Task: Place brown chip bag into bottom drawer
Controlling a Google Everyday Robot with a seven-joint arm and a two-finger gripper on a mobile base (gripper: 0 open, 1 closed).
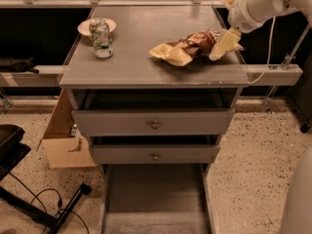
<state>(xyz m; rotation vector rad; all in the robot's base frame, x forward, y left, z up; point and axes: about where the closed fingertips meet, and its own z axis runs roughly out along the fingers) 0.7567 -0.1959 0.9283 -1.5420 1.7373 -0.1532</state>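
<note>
Reaching in from the upper right with the tool (225, 44), pale tip down at the right end of the brown chip bag (187, 48); clenched or released, cannot tell. Lying crumpled on the right half of the grey table (146, 69), dark brown in the middle, pale yellow at the left end, lettering too blurred to read. Over at the left rear, a green-and-white soda can (101, 38) upright, just in front of a small plate (83, 27), label unreadable too. Down low, the bottom drawer (153, 199) pulled out. Above it, two knobbed drawers (154, 125). Beside the left leg, a cardboard box (63, 147).
</note>
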